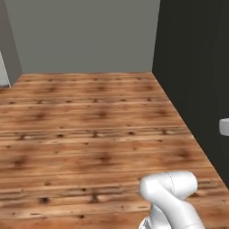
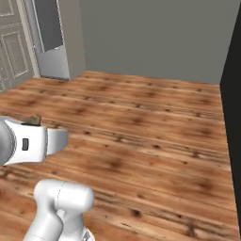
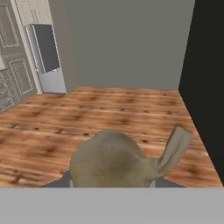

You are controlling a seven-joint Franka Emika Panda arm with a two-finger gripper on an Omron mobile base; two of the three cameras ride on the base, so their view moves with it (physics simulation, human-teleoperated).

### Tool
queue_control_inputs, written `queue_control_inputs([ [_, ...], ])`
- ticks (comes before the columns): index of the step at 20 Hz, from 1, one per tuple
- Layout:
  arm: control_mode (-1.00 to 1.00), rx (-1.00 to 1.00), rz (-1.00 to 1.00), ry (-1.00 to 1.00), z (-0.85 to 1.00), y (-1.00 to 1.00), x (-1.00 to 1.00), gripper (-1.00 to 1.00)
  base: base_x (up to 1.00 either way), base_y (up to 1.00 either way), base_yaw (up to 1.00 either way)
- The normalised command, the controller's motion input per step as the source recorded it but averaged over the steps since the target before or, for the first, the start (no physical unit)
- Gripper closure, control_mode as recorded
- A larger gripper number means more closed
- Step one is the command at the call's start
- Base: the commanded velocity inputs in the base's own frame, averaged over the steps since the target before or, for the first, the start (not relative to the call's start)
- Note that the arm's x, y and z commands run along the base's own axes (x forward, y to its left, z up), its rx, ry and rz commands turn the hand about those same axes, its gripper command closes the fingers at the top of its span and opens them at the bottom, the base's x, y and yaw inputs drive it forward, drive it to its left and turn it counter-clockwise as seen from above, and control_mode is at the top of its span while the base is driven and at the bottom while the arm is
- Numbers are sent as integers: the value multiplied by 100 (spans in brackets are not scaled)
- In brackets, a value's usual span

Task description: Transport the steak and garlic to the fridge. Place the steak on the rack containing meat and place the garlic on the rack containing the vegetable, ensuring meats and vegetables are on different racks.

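Note:
The garlic [image 3: 113,159], a tan bulb with a bent stem, sits low in the hand view, close to the camera. My gripper [image 3: 113,183] is shut on the garlic, whose bulk hides most of the dark fingertips [image 3: 61,183]. In the right base view my white hand is at the left edge, and a brown bit of the garlic [image 2: 33,119] peeks over it. Far off at the left stands a silver-grey appliance [image 3: 46,59] that looks like the fridge [image 2: 49,40], seen at an angle. The steak is out of view.
A bare wooden floor [image 1: 89,129] stretches ahead to a grey back wall [image 1: 85,36]. A dark wall [image 1: 197,71] closes the right side, with the white end of my hand in front of it in the left base view. Grey panelled cabinet fronts [image 2: 12,47] line the far left.

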Motion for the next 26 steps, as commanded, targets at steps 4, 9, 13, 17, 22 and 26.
queue_control_inputs([
  [4,100,0,0,0,0,0,0,100,100,100,0],
  [9,100,0,0,0,0,0,0,100,100,100,0],
  [13,100,0,0,0,0,0,0,100,100,100,-4],
  [17,100,0,0,0,0,0,0,100,100,100,-8],
  [22,100,0,0,0,0,0,0,100,100,100,-12],
  [26,100,0,0,0,0,0,0,100,100,100,-11],
])
